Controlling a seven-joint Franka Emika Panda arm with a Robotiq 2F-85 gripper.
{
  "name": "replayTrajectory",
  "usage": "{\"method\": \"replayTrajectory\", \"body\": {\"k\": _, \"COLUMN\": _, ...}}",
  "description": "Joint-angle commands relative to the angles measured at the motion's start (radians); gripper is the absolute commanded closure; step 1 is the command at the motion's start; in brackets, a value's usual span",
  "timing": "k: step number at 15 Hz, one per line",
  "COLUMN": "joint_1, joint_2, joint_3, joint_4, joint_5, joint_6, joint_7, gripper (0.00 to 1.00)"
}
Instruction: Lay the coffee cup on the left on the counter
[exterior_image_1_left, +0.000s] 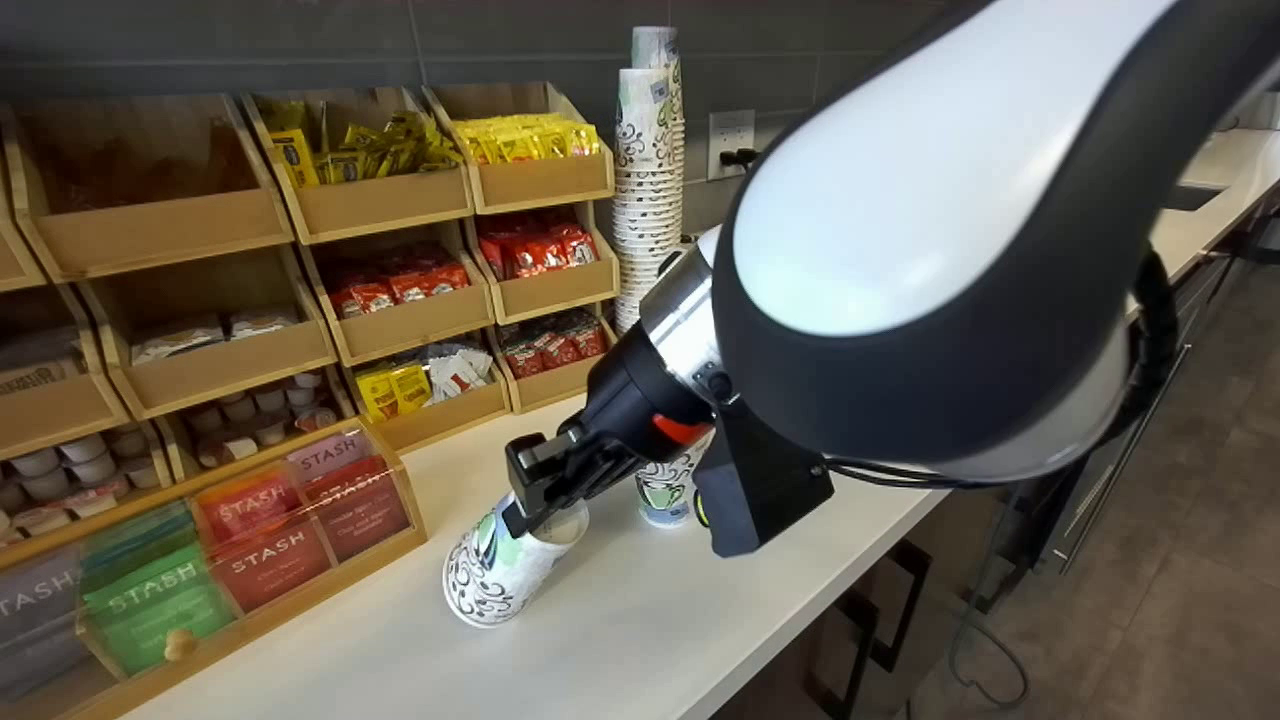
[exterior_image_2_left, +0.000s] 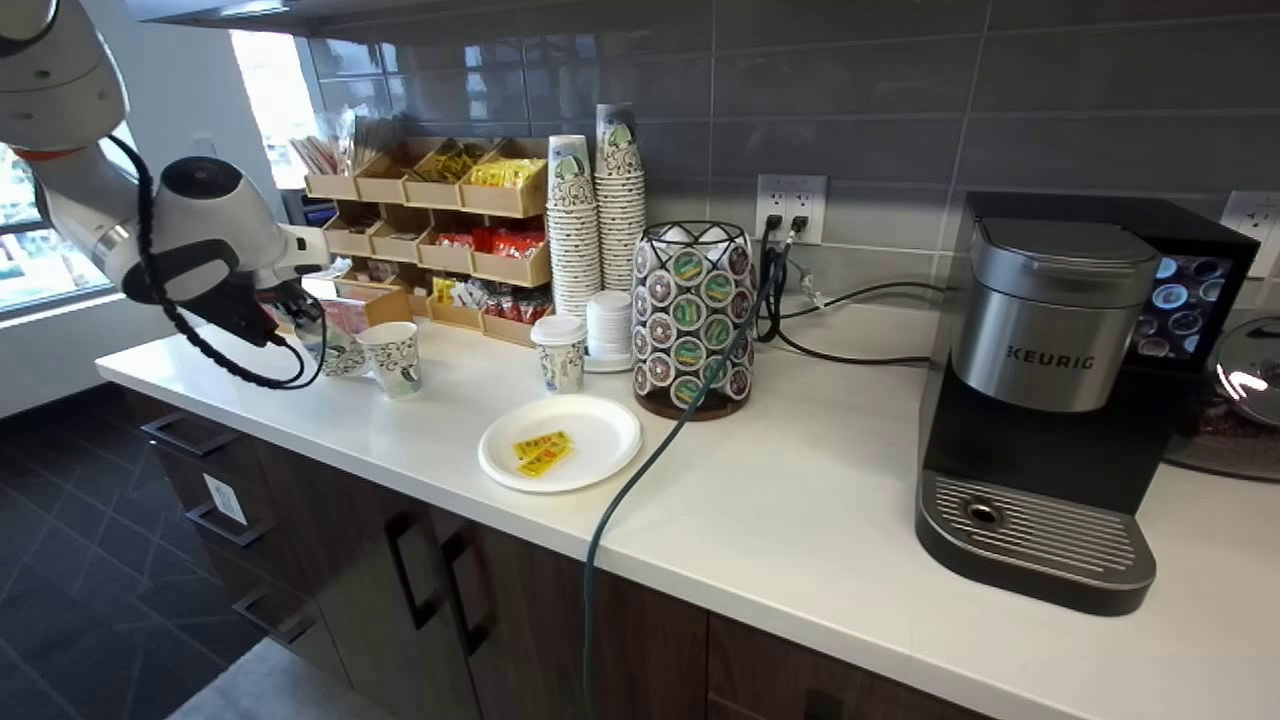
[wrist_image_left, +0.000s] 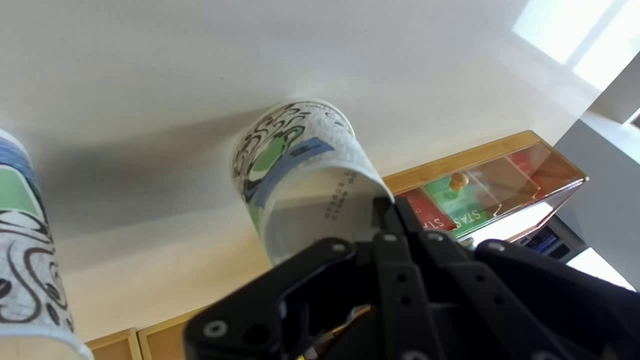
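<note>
Paper coffee cup (wrist_image_left: 300, 155) pinched by its rim

My gripper (wrist_image_left: 392, 210) is narrowed onto its wall. It tilts at the counter (exterior_image_1_left: 640, 620), lower left of centre in an exterior view; whether its base touches, I cannot tell. A lookalike cup (exterior_image_1_left: 665, 490) stands upright to its right.

In an exterior view, we see the arm (exterior_image_1_left: 900, 200) filling the upper right, its white link edged in black and sloping down leftward to a silver wrist (exterior_image_1_left: 688, 325) near the centre. In an exterior view, we trace the same arm, bent, at the upper left, a black cable (exterior_image_2_left: 147, 220) looping down in front. In the wrist view, we find the gripper (wrist_image_left: 393, 207) extending from the lower edge, its two fingers (wrist_image_left: 409, 217) pinched together right of centre.
</note>
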Motion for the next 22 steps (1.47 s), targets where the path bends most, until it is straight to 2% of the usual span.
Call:
{"method": "replayTrajectory", "body": {"k": 1, "joint_1": 0.061, "joint_2": -0.015, "joint_3": -0.052, "joint_4": -0.119, "joint_5": 0.006, "joint_6": 0.121, "joint_7": -0.010, "gripper": 0.99}}
{"method": "replayTrajectory", "body": {"k": 2, "joint_1": 0.064, "joint_2": -0.009, "joint_3": -0.044, "joint_4": -0.130, "joint_5": -0.005, "joint_6": 0.166, "joint_7": -0.026, "gripper": 0.99}}
{"method": "replayTrajectory", "body": {"k": 3, "joint_1": 0.039, "joint_2": -0.017, "joint_3": -0.015, "joint_4": -0.064, "joint_5": -0.002, "joint_6": 0.116, "joint_7": -0.005, "gripper": 0.97}}
{"method": "replayTrajectory", "body": {"k": 5, "joint_1": 0.053, "joint_2": -0.018, "joint_3": -0.017, "joint_4": -0.093, "joint_5": -0.003, "joint_6": 0.163, "joint_7": -0.011, "gripper": 0.97}}
{"method": "replayTrajectory", "body": {"k": 11, "joint_1": 0.060, "joint_2": -0.018, "joint_3": -0.031, "joint_4": -0.097, "joint_5": -0.002, "joint_6": 0.175, "joint_7": -0.022, "gripper": 0.99}}
{"method": "replayTrajectory", "body": {"k": 15, "joint_1": 0.046, "joint_2": 0.002, "joint_3": -0.006, "joint_4": -0.101, "joint_5": -0.039, "joint_6": 0.294, "joint_7": -0.026, "gripper": 0.99}}
{"method": "replayTrajectory", "body": {"k": 17, "joint_1": 0.049, "joint_2": 0.028, "joint_3": 0.000, "joint_4": -0.113, "joint_5": -0.065, "joint_6": 0.389, "joint_7": -0.022, "gripper": 0.99}}
{"method": "replayTrajectory", "body": {"k": 20, "joint_1": 0.033, "joint_2": 0.099, "joint_3": 0.020, "joint_4": -0.120, "joint_5": -0.163, "joint_6": 0.534, "joint_7": 0.004, "gripper": 0.99}}
{"method": "replayTrajectory", "body": {"k": 21, "joint_1": 0.166, "joint_2": 0.068, "joint_3": -0.150, "joint_4": -0.140, "joint_5": -0.277, "joint_6": 0.536, "joint_7": 0.160, "gripper": 0.99}}
{"method": "replayTrajectory", "body": {"k": 22, "joint_1": 0.180, "joint_2": 0.087, "joint_3": -0.174, "joint_4": -0.138, "joint_5": -0.314, "joint_6": 0.565, "joint_7": 0.184, "gripper": 0.99}}
